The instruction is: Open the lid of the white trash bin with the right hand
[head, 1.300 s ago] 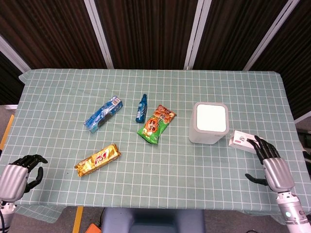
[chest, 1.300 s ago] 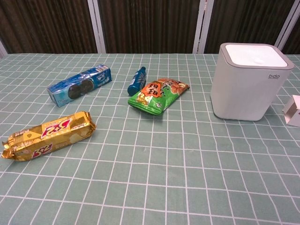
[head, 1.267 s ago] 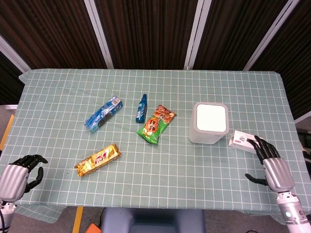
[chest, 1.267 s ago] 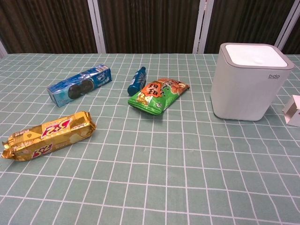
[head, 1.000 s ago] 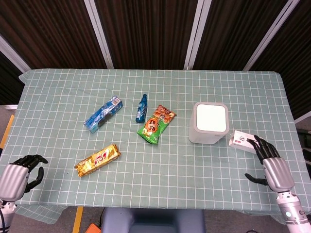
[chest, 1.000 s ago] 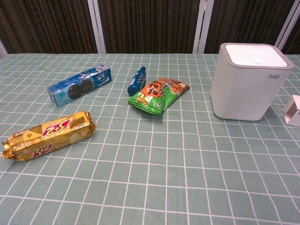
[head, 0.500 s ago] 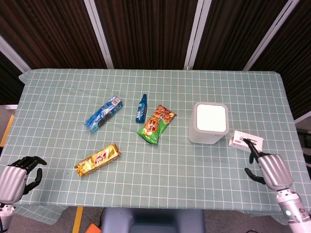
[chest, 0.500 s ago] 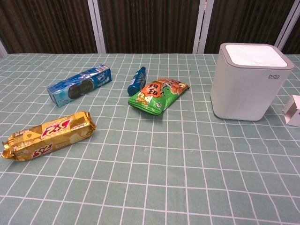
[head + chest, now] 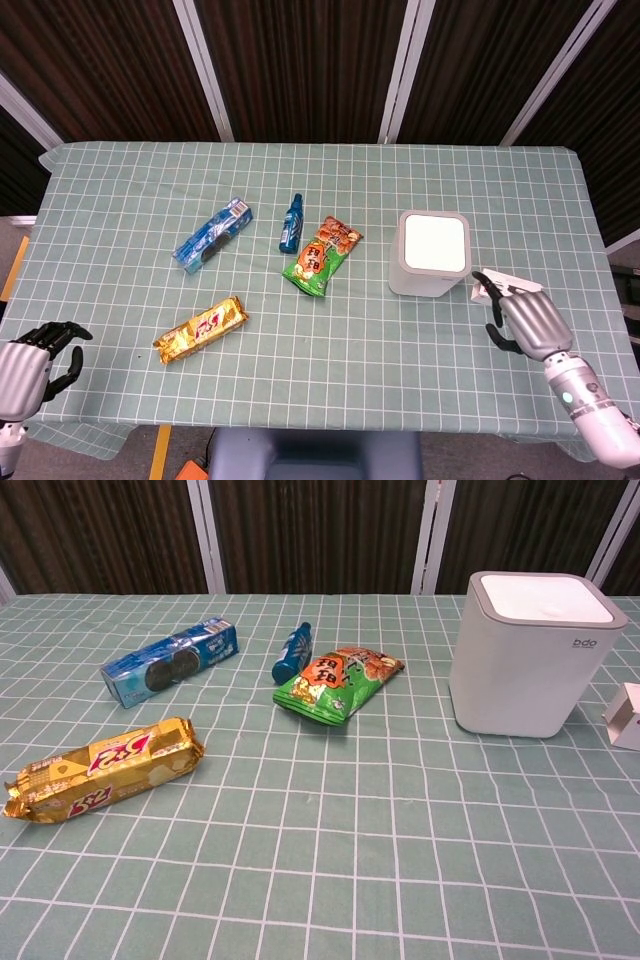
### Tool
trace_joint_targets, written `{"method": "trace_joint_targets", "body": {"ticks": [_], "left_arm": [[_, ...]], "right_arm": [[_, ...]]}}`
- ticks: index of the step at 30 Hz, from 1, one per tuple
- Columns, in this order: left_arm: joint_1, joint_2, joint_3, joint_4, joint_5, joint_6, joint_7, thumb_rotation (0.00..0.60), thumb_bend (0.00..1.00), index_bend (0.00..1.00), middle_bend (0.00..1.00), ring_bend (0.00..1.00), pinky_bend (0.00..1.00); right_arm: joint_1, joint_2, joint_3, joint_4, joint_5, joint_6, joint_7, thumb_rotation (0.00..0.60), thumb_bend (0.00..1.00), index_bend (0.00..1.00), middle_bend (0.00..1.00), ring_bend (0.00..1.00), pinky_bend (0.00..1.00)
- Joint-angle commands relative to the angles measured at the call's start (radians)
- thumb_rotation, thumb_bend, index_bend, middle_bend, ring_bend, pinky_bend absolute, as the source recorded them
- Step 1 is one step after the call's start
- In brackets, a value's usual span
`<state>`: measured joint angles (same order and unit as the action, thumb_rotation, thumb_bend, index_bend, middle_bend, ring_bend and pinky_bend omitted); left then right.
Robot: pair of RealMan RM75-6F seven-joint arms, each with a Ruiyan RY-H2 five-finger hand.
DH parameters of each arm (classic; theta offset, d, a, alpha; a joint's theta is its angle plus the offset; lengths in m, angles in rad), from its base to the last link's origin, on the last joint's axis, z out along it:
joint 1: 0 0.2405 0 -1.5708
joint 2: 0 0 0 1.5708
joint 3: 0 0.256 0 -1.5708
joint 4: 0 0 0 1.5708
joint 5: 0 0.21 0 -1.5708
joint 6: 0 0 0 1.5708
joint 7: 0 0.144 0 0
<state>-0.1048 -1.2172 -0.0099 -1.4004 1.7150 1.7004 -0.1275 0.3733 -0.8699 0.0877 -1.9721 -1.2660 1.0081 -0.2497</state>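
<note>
The white trash bin (image 9: 428,267) (image 9: 534,675) stands right of the table's middle, and its flat lid (image 9: 436,244) (image 9: 543,596) is down. In the head view my right hand (image 9: 526,317) hovers just right of the bin and a little nearer to me, over a small white box, fingers half closed, holding nothing. My left hand (image 9: 26,369) hangs at the table's near left corner with its fingers loosely curled and nothing in it. Neither hand appears in the chest view.
A small white box (image 9: 506,284) (image 9: 627,716) lies right of the bin, partly under my right hand. A green snack bag (image 9: 321,257), a blue bottle (image 9: 291,223), a blue biscuit pack (image 9: 212,235) and a gold biscuit pack (image 9: 201,329) lie left of the bin.
My right hand has moved forward and left from the near right edge, now over the white box and close to the bin. The left hand barely moved.
</note>
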Motion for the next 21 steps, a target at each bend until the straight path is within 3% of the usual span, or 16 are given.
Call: {"method": "trace_joint_targets", "body": {"ticks": [1,11,21], "left_arm": [[0.001,0.001,0.0,0.001,0.003,0.004,-0.003,0.6,0.59,0.47,0.47,0.43,0.61],[0.005,0.003,-0.002,0.003,0.006,0.018,-0.012,0.6,0.59,0.47,0.47,0.43,0.61],[0.008,0.003,-0.001,0.003,0.014,0.026,-0.011,0.6,0.59,0.47,0.47,0.43,0.61]], "right_arm": [[0.055,0.001,0.025,-0.025,0.072,-0.056,-0.038,0.6,0.52,0.0,0.71,0.77,0.86],[0.156,-0.018,0.035,-0.024,0.231,-0.142,-0.106,0.6,0.52,0.0,0.71,0.78,0.86],[0.217,-0.039,0.031,-0.014,0.335,-0.155,-0.151,0.6,0.52,0.0,0.71,0.78,0.86]]}}
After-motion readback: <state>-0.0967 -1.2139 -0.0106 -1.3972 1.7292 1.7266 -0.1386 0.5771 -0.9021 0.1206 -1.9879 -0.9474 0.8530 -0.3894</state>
